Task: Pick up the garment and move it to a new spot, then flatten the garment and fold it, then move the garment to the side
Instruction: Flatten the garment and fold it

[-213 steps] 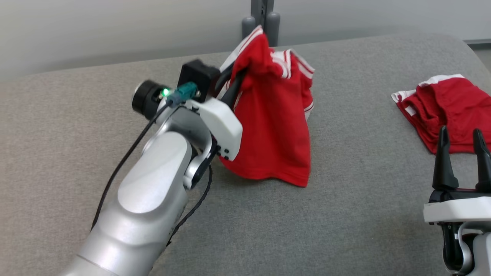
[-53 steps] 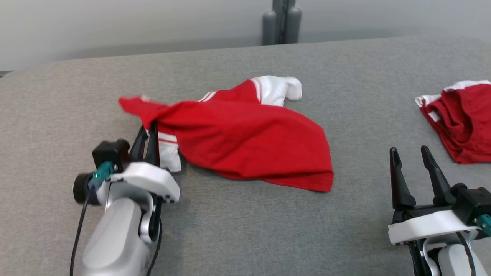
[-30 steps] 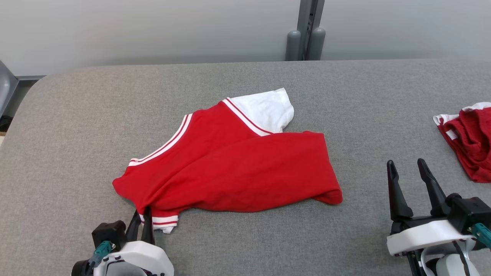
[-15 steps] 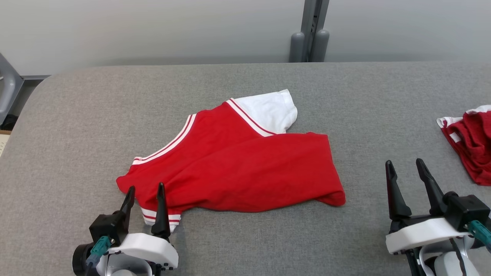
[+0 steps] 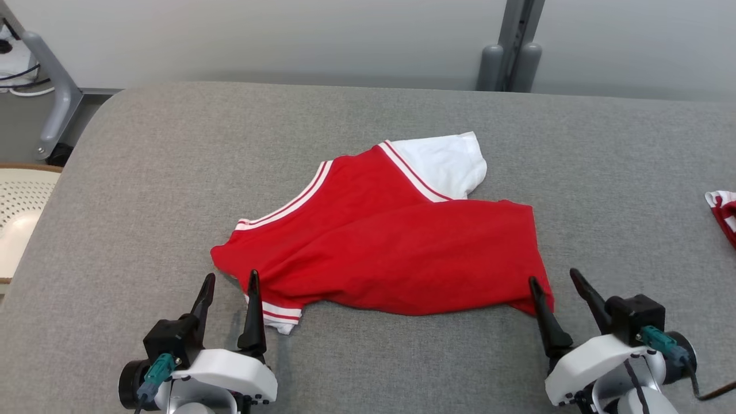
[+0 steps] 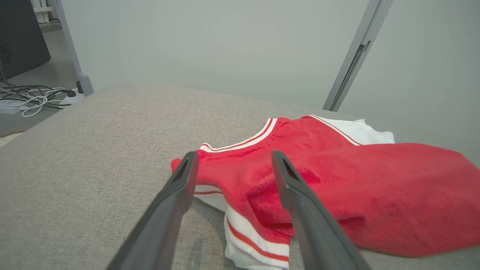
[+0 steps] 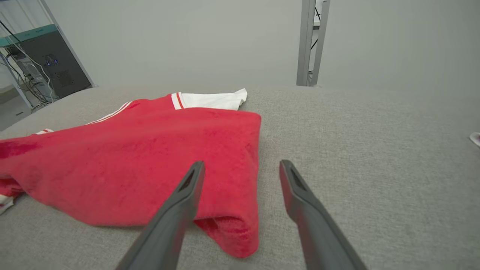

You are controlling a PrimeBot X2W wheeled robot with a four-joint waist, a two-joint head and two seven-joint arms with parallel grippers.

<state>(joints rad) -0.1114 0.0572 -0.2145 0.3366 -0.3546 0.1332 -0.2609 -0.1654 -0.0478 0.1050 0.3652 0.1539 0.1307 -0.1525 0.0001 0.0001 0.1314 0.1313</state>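
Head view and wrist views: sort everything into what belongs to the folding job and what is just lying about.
Job: red shirt, lying crumpled; left hand, open; right hand, open.
Lying about: other red garment at the right edge; cream perforated object; floor cables.

A red shirt (image 5: 402,253) is laid mid-frame on the grey tabletop (image 5: 144,172), flanked by the open left gripper (image 5: 231,275) and right gripper (image 5: 554,276).
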